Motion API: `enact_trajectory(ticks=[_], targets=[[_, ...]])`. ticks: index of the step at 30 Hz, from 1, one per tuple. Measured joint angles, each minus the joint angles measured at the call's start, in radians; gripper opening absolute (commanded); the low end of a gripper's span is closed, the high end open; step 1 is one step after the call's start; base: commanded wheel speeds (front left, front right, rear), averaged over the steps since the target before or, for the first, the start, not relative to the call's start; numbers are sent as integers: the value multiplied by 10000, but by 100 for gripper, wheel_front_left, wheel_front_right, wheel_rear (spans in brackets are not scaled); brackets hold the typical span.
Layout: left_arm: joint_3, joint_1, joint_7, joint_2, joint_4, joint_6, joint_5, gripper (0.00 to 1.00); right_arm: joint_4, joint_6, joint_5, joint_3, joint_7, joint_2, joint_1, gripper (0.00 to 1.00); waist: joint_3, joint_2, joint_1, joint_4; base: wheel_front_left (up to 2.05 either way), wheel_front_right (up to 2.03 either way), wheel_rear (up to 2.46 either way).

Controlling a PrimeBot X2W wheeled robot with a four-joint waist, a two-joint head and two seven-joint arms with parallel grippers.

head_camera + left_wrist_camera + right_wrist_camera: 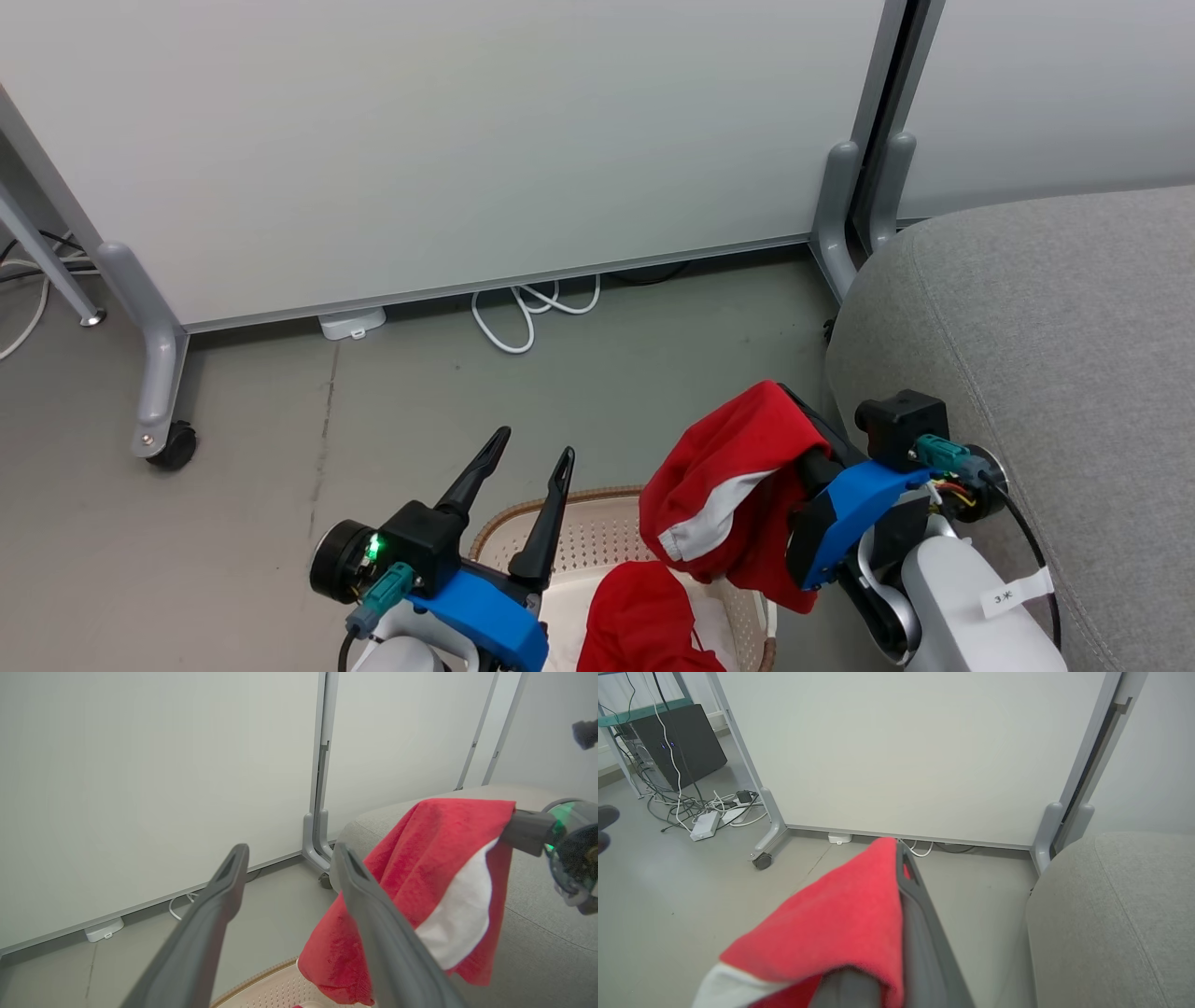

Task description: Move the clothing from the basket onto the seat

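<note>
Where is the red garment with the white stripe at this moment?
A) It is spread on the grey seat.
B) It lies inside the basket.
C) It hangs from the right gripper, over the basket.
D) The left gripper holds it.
C: the striped garment hangs draped from the shut right gripper, over the basket and beside the seat, not on it.

The left gripper (535,442) sits low on the robot's left, its two dark fingers spread wide, empty, pointing up and forward. The right gripper (902,856), on its pale forearm (971,607), is pinched tight on the striped garment (738,467), which drapes over its fingers.
</note>
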Motion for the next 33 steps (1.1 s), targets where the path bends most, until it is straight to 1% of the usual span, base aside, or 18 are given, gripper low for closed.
enact_trajectory(ticks=[6,13,17,24,33], targets=[[447,210,0,-165,-29,-134,399,100,-75,0,-15,-75,6,0,58,0,7,0,0,-2,0,0,0],[663,314,0,-328,8,-176,587,100,-127,0,2,-44,21,0,149,0,21,0,0,-98,0,0,0],[759,358,0,-345,17,-192,665,100,-194,0,12,23,67,2,149,0,55,0,0,-275,0,0,0],[734,356,-10,-326,-27,-222,660,100,-301,0,42,117,92,0,149,0,134,0,0,-931,0,0,0],[752,347,-10,-236,-23,-222,663,100,-366,0,46,123,107,-2,148,0,240,0,0,-2176,0,0,0]])
